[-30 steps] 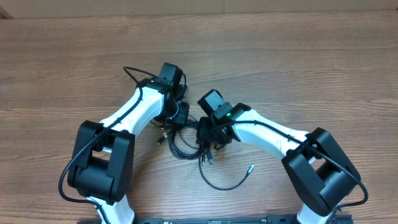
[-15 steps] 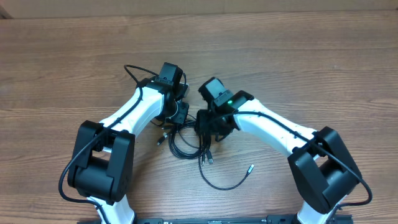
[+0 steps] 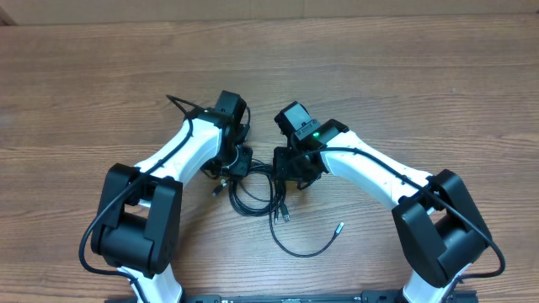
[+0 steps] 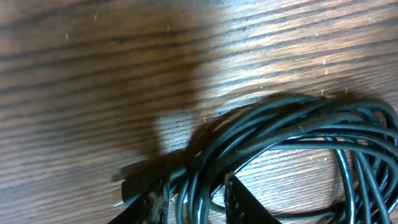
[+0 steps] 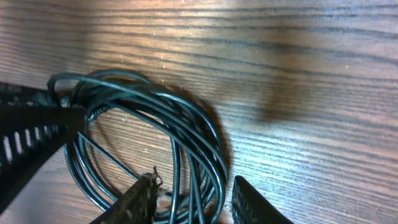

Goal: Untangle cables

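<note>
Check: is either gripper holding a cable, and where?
Nothing clamped, apparently: left gripper and right gripper each straddle loop strands of the cables, fingers apart.

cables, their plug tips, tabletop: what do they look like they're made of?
Cables: black rubber or PVC-like jacket, slightly glossy. Highlights run along the strands, and they bend in loose loops.
Plug tips: probably metal, with a small silver-grey end; too small to confirm.
Table: wood or wood-look laminate, with brown grain lines and a low sheen. Cannot tell which.
</note>
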Controlling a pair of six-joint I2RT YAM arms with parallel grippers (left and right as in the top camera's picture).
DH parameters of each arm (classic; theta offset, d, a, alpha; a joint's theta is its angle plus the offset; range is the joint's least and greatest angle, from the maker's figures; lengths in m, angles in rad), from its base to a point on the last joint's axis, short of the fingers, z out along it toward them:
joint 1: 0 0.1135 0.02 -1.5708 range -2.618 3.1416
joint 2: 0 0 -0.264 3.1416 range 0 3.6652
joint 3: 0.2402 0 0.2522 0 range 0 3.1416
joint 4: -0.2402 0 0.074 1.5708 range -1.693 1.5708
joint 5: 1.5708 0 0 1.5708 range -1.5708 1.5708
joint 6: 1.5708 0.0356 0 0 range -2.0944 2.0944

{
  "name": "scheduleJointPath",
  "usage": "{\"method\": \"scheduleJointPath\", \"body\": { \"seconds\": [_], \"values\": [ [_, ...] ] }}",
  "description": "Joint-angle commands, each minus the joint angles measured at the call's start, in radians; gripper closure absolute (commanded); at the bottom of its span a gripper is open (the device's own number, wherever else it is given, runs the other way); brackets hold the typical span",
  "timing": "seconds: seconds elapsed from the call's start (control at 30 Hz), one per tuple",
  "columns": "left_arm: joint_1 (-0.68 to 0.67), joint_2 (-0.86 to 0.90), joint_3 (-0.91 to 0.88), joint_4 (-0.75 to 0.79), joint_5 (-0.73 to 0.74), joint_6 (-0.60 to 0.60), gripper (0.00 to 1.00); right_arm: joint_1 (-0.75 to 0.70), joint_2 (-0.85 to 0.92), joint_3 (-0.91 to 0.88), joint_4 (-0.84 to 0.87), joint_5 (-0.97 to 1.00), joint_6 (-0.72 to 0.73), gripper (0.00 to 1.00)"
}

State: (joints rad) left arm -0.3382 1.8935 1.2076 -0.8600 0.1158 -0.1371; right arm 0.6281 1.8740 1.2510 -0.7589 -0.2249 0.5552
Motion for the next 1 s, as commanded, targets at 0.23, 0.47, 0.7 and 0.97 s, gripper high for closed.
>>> {"method": "scheduleJointPath", "body": {
  "seconds": [0.23,0.47,0.7,0.97],
  "values": [
    [0.003,0.010,-0.166,0.062,-0.010,-0.126,0.67,0.001,0.000,-0.102,0.040,0.014,0.070,0.59],
    [0.003,0.010,-0.175,0.085,0.018,-0.121,0.96,0.001,0.000,-0.138,0.095,-0.003,0.077,0.59],
    [0.017,0.010,-0.049,0.089,0.011,-0.068,0.94,0.001,0.000,-0.138,0.135,0.006,0.077,0.54],
    [0.012,0.010,0.038,0.105,0.016,-0.076,0.95,0.001,0.000,-0.138,0.145,0.025,0.076,0.53]
  ]
}}
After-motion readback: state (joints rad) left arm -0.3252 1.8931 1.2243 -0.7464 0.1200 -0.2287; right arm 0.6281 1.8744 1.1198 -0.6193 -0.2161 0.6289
